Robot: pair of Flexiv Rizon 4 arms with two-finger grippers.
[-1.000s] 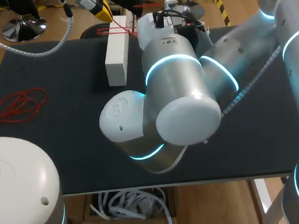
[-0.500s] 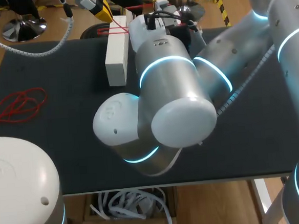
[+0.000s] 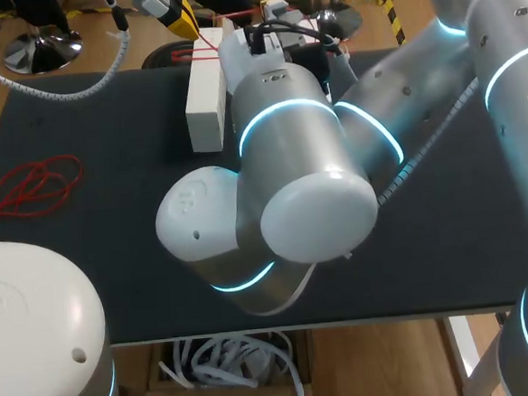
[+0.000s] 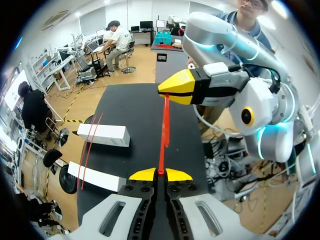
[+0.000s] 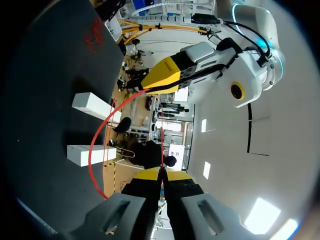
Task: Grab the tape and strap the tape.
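Grabbing looks done and the strapping step seems to be in hand. The left gripper [image 4: 160, 174] has its yellow tips pinched together on the red tape [image 4: 164, 127], which runs straight ahead of it to the right gripper [image 5: 161, 174], likewise clamped on the tape. Ahead and off to one side of the left gripper lies a white box [image 4: 102, 134], with thin red strands crossing it. Next, I judge, the right arm must carry its end of the tape onward, the left gripper holding still so neither end slips
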